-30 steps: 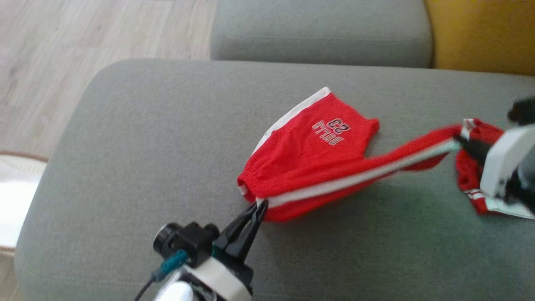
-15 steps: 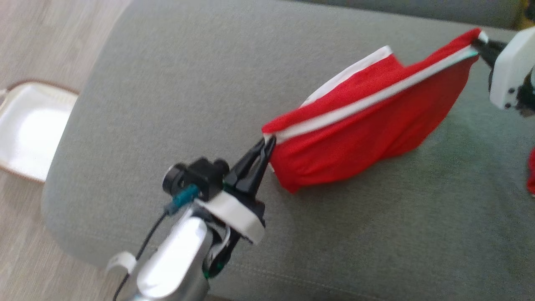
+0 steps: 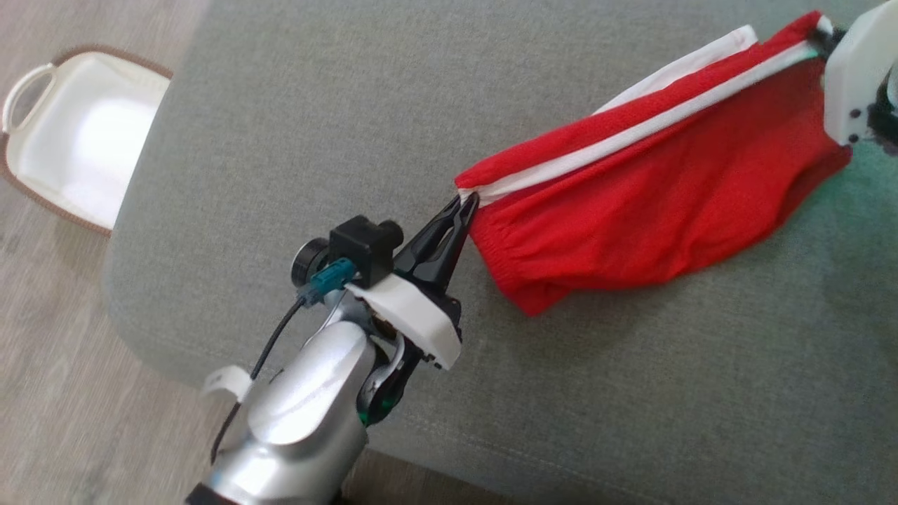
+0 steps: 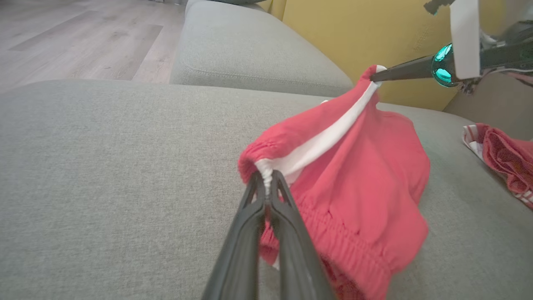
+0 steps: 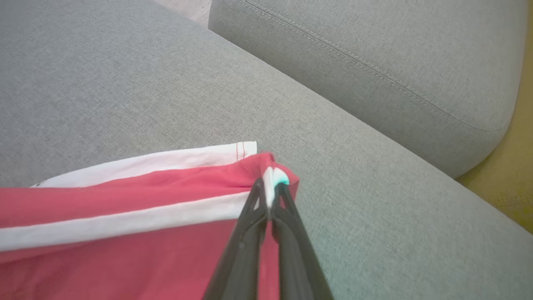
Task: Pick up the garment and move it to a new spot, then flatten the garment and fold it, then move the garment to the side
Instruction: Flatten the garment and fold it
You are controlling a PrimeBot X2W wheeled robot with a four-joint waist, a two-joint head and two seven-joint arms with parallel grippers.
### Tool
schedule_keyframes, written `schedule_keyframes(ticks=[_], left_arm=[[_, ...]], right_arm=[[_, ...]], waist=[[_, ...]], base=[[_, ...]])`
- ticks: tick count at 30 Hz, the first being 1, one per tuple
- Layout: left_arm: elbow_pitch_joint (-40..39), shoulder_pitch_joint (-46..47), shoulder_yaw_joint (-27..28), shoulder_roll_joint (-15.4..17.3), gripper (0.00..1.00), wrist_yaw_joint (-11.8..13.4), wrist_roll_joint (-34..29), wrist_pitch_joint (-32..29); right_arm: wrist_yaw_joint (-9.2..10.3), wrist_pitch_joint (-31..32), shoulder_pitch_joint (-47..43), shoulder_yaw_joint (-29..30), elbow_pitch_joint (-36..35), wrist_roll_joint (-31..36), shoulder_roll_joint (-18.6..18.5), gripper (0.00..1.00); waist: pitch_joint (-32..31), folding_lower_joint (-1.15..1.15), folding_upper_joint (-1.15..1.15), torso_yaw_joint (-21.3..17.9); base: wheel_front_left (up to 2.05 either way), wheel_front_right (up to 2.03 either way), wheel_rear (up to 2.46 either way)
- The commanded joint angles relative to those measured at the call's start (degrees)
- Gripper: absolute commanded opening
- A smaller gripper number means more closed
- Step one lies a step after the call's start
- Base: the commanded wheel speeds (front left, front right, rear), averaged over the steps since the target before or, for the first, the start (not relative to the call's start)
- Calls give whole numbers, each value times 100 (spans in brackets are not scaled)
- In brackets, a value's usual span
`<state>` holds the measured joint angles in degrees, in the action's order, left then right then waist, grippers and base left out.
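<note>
The garment [image 3: 652,189] is a pair of red shorts with a white side stripe, stretched in the air between both grippers above the grey sofa seat [image 3: 351,105]. My left gripper [image 3: 468,201] is shut on the waistband end, seen close up in the left wrist view [image 4: 268,177]. At the upper right of the head view my right gripper [image 3: 821,35] is shut on the leg-hem end, where the stripe ends [image 5: 270,181]. The garment [image 4: 358,179] sags below the taut stripe, and its lowest fold hangs close to the cushion.
A second red and white cloth [image 4: 504,158] lies on the seat to the right. A white basket with a brown rim [image 3: 77,140] stands on the wood floor left of the sofa. A grey back cushion [image 5: 395,54] and a yellow cushion [image 4: 374,37] lie behind.
Both grippers have lowered the garment toward the seat, holding it taut. The head camera has swung down and left, bringing the basket further into view.
</note>
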<state>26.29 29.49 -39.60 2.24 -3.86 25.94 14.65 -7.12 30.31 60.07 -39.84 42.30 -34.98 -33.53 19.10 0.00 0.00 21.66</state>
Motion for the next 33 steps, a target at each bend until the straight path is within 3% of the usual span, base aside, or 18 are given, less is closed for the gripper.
schedule_keyframes(ticks=[1, 5, 6, 7, 8, 9, 10, 12, 13, 14, 24, 33], left_arm=[[-119, 240, 123, 66, 0, 64, 59, 34], [-58, 397, -37, 65, 0, 150, 216, 34], [-40, 429, -69, 65, 0, 168, 246, 34], [-22, 459, -94, 65, 0, 189, 266, 34], [-7, 485, -116, 65, 0, 209, 286, 34], [8, 506, -135, 65, 10, 230, 307, 34], [28, 522, -152, 65, 29, 253, 324, 34], [79, 547, -178, 65, 48, 283, 345, 34], [118, 560, -187, 65, 70, 298, 337, 34], [157, 573, -190, 65, 100, 309, 324, 34], [359, 400, 362, 131, 100, 419, -4, 34], [-473, -160, 1345, 473, 100, 689, -353, 35]], right_arm=[[-36, -120, 204, -28, -64, 70, -7, 0], [-36, -375, 379, -186, 263, 134, 92, 0], [-36, -441, 415, -251, 324, 159, 113, 5], [-36, -543, 459, -299, 387, 198, 128, 81], [-36, -646, 499, -312, 480, 225, 155, 100], [-36, -746, 530, -321, 568, 239, 196, 100], [-36, -844, 554, -317, 651, 230, 247, 100], [-36, -1043, 601, -319, 814, 244, 332, 100], [-36, -1158, 629, -309, 907, 273, 371, 100], [-36, -1282, 651, -282, 1009, 295, 407, 100], [-36, -2985, 343, 115, 1365, 0, 931, 100], [-36, -4202, -543, 116, 1038, -195, 1084, 100]], waist=[[111, 0, 0, 57], [258, 0, 0, 137], [284, 0, 0, 155], [310, 0, 0, 166], [326, 0, 0, 175], [339, 0, 0, 180], [345, 0, 0, 178], [338, 0, 0, 154], [327, 0, 0, 132], [309, 0, 0, 111], [-308, 0, 0, -342], [-1053, 0, 0, -910]], base=[[0, 0, 0], [0, 0, 0], [0, 0, 0], [0, 0, 0], [0, 0, 0], [0, 0, 0], [0, 0, 0], [0, 0, 0], [0, 0, 0], [0, 0, 0], [0, 0, 0], [0, 0, 0]])
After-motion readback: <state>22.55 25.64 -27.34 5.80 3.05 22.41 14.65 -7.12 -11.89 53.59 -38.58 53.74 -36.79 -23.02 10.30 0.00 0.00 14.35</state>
